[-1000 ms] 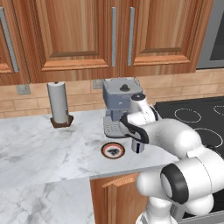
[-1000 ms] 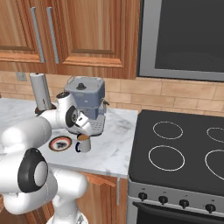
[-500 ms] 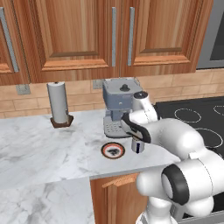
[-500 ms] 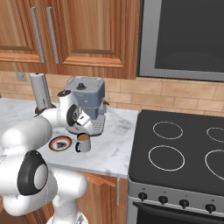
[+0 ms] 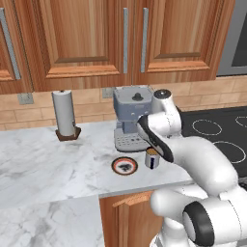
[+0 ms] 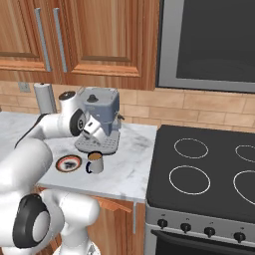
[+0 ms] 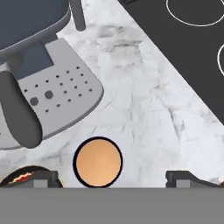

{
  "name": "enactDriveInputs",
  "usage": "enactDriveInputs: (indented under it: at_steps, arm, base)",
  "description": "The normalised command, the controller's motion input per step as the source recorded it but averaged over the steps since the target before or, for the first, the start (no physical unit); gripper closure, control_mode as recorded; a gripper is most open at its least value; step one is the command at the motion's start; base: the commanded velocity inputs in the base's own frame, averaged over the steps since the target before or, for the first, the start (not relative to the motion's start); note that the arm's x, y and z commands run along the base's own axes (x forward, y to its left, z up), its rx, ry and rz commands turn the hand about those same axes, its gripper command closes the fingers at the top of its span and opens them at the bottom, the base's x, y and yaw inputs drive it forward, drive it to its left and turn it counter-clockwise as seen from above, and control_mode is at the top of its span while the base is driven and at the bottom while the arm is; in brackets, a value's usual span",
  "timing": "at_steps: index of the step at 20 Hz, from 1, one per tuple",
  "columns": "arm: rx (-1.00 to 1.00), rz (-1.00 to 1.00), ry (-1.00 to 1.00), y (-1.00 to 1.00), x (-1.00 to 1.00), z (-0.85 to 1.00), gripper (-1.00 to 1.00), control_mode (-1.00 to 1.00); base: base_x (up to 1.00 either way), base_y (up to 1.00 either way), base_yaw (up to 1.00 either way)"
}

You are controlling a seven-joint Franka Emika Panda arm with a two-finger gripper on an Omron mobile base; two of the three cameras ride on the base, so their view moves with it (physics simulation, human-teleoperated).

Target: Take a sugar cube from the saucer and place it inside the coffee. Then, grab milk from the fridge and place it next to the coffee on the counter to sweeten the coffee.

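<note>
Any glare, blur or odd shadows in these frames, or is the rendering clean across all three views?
Left base view: sharp, flat even light, only a soft shadow under the espresso machine. Right base view: the same, no glare on the stovetop. Hand view: crisp on the coffee and the counter, no motion blur; the hand has its fingertips in view near the lower edge.

The coffee point(image 6: 94, 162), a white mug with dark trim (brown liquid inside), stands upright on the counter point(image 6: 127, 174) just beside the red-rimmed saucer point(image 6: 68, 163).
</note>
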Motion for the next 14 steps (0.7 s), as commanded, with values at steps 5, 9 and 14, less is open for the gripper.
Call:
enactDriveInputs:
  at_steps: [5, 9, 14]
  arm:
    - [0.06, 0.05, -0.10, -0.65, -0.72, 0.55, -1.00, -1.00]
    - [0.08, 0.09, -0.08, -0.79, -0.61, 0.44, -1.00, -1.00]
    - [0.04, 0.08, -0.15, -0.67, -0.48, 0.22, -1.00, -1.00]
  base:
    - [0.00, 0.00, 0.00]
    - [0.00, 0.00, 0.00]
    - [0.00, 0.00, 0.00]
